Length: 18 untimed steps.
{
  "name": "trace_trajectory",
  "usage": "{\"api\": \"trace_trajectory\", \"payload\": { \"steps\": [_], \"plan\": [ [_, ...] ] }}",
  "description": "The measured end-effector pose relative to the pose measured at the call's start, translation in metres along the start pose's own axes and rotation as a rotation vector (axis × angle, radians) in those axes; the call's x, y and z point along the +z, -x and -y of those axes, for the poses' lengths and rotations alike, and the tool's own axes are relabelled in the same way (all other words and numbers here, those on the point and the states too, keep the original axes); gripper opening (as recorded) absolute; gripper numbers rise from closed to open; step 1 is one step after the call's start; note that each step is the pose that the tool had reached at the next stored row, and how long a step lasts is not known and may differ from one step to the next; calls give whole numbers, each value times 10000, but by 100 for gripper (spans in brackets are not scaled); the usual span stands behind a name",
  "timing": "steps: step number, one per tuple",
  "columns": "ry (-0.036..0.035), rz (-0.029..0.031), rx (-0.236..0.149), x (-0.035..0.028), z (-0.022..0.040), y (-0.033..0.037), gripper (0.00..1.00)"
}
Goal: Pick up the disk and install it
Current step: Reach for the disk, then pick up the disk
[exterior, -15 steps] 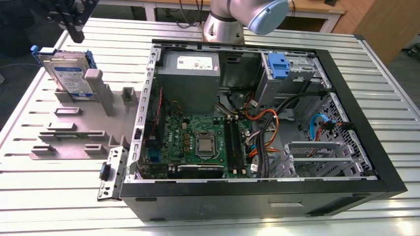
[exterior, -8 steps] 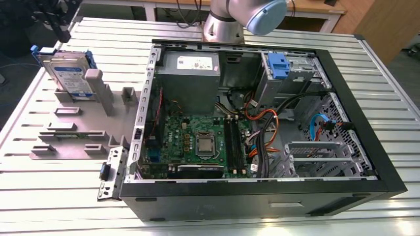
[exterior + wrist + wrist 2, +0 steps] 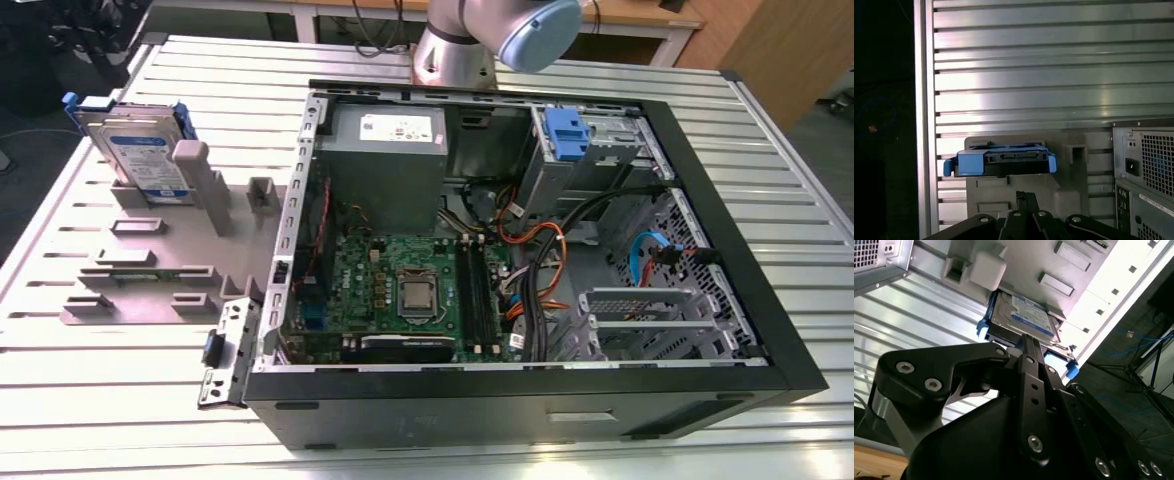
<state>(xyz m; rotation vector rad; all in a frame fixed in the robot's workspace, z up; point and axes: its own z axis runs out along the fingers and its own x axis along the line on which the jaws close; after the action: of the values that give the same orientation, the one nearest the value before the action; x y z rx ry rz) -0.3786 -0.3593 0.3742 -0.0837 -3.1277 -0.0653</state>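
Observation:
The disk (image 3: 140,146) is a silver hard drive with a blue-and-white label in a blue carrier. It stands on edge in a grey holder (image 3: 150,262) at the exterior view's left, beside the open computer case (image 3: 727,270). In both wrist views the disk (image 3: 1026,315) (image 3: 1001,160) lies just beyond my black gripper (image 3: 1028,340) (image 3: 1025,196). The fingers are together with nothing between them, and they stand apart from the disk.
Inside the case are a grey power supply box (image 3: 384,160), a motherboard (image 3: 400,285), cables, and a blue latch piece (image 3: 567,135) at the drive bay. The ribbed metal table (image 3: 120,400) surrounds the case. The arm's body (image 3: 494,40) rises behind it.

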Motion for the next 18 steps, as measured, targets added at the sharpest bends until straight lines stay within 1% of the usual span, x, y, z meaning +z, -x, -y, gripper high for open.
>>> {"api": "trace_trajectory", "payload": {
  "steps": [2,9,12,14,18],
  "plan": [
    [1,1,-9,10,-8,-51,11],
    [1,0,-9,51,-54,-310,11],
    [1,-6,-9,66,-70,-401,11],
    [0,-25,-8,71,-82,-437,11],
    [0,-25,-9,73,-93,-438,11]
  ]
}}
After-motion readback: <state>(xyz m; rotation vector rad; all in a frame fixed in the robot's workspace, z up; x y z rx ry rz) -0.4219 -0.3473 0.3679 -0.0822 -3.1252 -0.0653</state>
